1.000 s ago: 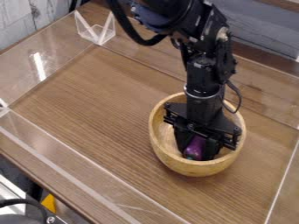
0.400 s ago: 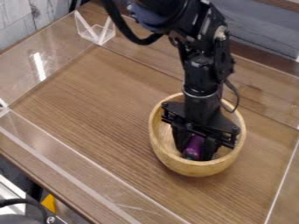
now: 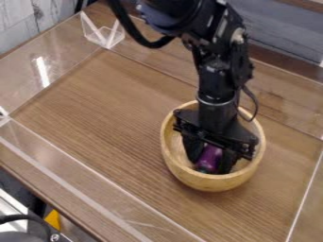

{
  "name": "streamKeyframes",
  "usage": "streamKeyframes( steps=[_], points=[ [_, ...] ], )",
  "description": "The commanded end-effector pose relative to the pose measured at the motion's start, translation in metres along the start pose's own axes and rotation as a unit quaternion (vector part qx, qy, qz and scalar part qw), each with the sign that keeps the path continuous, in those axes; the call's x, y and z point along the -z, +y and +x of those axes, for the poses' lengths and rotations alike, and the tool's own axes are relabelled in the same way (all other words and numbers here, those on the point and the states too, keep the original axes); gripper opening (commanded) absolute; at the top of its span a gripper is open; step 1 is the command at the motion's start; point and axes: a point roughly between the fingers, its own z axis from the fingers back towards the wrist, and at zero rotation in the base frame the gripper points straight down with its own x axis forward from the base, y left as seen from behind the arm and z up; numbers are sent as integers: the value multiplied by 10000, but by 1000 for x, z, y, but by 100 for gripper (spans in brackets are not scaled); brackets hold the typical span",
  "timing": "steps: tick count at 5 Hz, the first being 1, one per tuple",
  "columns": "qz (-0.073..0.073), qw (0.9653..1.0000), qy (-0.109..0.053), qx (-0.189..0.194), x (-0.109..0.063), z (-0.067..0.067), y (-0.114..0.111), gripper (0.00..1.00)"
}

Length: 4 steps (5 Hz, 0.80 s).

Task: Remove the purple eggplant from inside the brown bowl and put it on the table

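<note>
Table (image 3: 101, 113): brown wood-grain top, fenced by clear acrylic walls; plenty of bare surface left of the bowl for a set-down; risk is a carry that swings wide and knocks a wall
Arm (image 3: 209, 47): black, reaching in from the top of the view, wrist pointing straight down into the bowl; risk is a lift off the vertical, which drags the hand against the rim
Brown bowl (image 3: 177, 156): round, light wood, thick rim, sitting toward the right of the table; loose on the surface as far as I can judge, so a snagged finger could tip it or haul it along
Gripper (image 3: 212, 158): sunk inside the bowl, jaws part-way apart and straddling the eggplant; contact looks likely, but whether the hold is firm I cannot tell from here
Purple eggplant (image 3: 212, 160): in the bowl, between the fingers, only a glossy purple patch showing; slick curved skin, so a shallow or off-centre pinch may let it squirt out and fall back, or drop early over the rim
Stem tip: hidden, so which end is being held is unknown
</note>
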Motion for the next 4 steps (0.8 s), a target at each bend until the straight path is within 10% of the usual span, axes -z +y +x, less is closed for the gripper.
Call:
streamKeyframes(
  steps=[1,4],
  points=[
    [-98,9994,-316,40,-23,4,-2,0],
    [-413,9950,-904,-101,-99,6,9,0]
  ],
)
